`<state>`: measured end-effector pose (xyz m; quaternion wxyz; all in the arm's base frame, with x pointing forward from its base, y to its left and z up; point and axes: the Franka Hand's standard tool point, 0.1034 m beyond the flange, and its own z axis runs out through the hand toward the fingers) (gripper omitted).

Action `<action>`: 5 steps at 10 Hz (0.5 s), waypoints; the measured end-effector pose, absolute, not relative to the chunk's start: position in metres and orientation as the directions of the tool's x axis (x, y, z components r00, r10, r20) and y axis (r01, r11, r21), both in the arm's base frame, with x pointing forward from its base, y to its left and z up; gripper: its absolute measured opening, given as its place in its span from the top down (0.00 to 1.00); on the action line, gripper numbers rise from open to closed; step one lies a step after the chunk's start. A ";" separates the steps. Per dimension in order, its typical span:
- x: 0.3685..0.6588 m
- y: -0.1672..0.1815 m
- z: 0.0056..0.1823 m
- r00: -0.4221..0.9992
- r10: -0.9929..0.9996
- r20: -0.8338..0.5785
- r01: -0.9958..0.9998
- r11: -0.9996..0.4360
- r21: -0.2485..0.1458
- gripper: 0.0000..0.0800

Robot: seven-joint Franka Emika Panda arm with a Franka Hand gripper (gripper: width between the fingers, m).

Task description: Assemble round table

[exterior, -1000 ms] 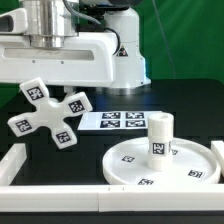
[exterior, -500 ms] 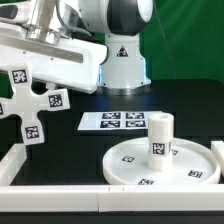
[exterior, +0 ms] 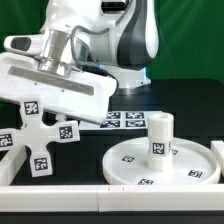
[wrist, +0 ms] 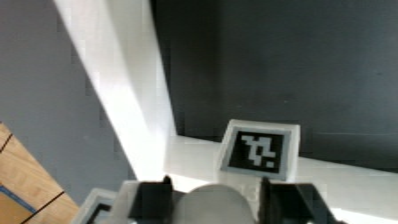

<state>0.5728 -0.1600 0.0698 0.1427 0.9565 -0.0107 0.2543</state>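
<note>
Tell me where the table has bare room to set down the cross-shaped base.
Bare: the table behind the round disc, to the exterior view's right of the marker board; a smaller patch between marker board, disc and front border wall. Crowded: the disc, carrying the leg, and the exterior view's left, where the claw holds the cross-shaped base.

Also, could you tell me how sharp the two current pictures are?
Exterior view: fairly sharp, with the tags on the cross-shaped base and leg distinct, and no harsh glare on the round disc. Wrist view: soft all over, the gripper blurred at its edges, only one tag clear.
</note>
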 end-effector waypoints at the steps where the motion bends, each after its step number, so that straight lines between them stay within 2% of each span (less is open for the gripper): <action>1: 0.573 -0.161 0.069 0.876 0.046 0.479 -0.092 -0.961 0.262 0.72; 4: 0.573 -0.158 0.066 0.878 0.040 0.477 -0.096 -0.962 0.256 0.72; 5: 0.575 -0.147 0.061 0.878 0.043 0.476 -0.088 -0.965 0.249 0.72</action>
